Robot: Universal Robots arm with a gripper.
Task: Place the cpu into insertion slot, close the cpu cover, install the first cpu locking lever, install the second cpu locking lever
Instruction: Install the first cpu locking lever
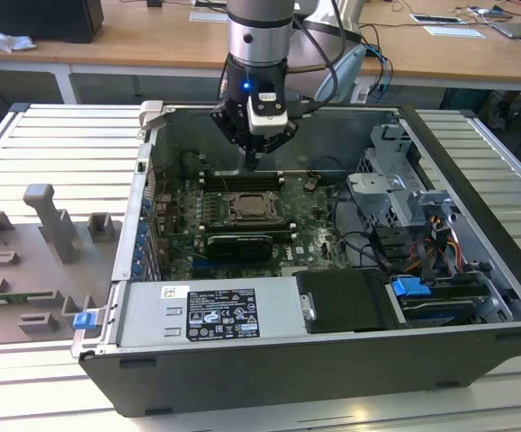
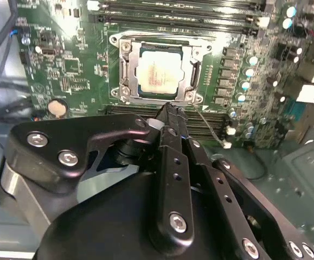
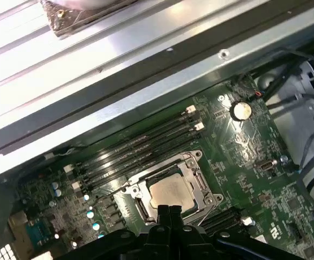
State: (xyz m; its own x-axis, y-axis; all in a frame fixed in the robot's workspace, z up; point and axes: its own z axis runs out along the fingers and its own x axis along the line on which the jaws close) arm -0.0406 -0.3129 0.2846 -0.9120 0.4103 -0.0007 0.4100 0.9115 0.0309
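Looking into the open computer case (image 1: 332, 369) in the exterior view: the arm is reaching down from above, and the gripper (image 1: 253, 162) is hanging low over the motherboard (image 1: 318, 236), above the insertion slot (image 1: 238, 211). In both wrist views the gripper (image 2: 168, 108) (image 3: 169, 209) is showing its fingers (image 2: 174, 162) pressed together with no gap, and they are gripping nothing. The tips are hovering in the air above the slot. The cpu (image 2: 157, 69) (image 3: 170, 190) is lying flat inside the insertion slot (image 2: 124, 73), silver top facing up. The cpu cover (image 2: 185, 50) (image 3: 201, 183) is lying down over it, with the chip showing through its window. A thin metal rod (image 2: 211, 130) is running out from the slot's corner across the memory slots. I cannot tell whether it is latched. More memory slots (image 3: 140, 147) are lying on the slot's other side, and a coin battery (image 3: 241, 110) is sitting further out on the board. In the exterior view the case is resting on a slatted table (image 1: 53, 135), with a grey fixture (image 1: 49, 225) lying on the exterior view's left.
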